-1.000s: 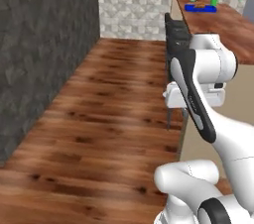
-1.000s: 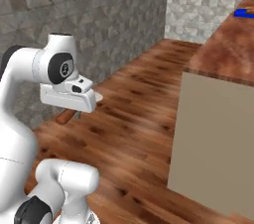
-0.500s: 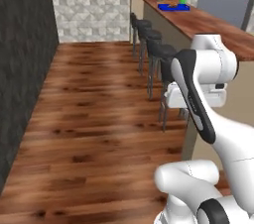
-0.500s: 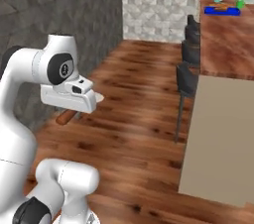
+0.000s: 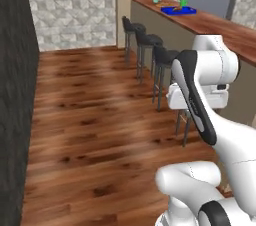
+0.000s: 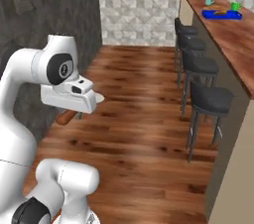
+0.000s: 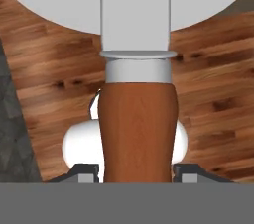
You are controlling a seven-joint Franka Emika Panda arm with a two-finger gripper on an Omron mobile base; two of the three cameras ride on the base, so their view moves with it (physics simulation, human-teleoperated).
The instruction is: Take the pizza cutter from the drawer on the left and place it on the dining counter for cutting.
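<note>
A: Holding the pizza cutter [image 7: 137,129], by the look of the hand view: reddish-brown handle running straight up between the two dark fingertips [image 7: 84,172], grey collar and pale blade above. Closed on the handle, jaws partway in, one tip pressed on each side.

B: Gripped low on the handle, then?

A: Near its butt end, yes. Sensible for a carry: blade pointing away from the hand, weight hanging along the line of the gripper [image 7: 137,173], nothing to twist loose. Wood floor behind it, so nothing underneath to set it on yet.

B: Anything of it from the base cameras?

A: From the right base view, a short brown stub of the handle [image 6: 65,117] poking out under the white hand. Blade's pale edge showing there past the right side of the hand. From the left base view, hard to say; the arm's own bulk covers the grip.

B: And the target?

A: Dining counter [image 6: 232,32] along the right side, long wood-grain top over a beige panel, black stools [image 6: 210,100] lined up beneath it. Well apart from the held tool. Blue tray [image 6: 225,14] and green cups at the far end, better seen in the right base view; the left one gives the near stretch of bare top behind the arm.

B: Stage?

A: Probably mid-carry: pickup done, placing not yet. Next call likely a reach up and over the stools onto bare counter, short of the tray.
</note>
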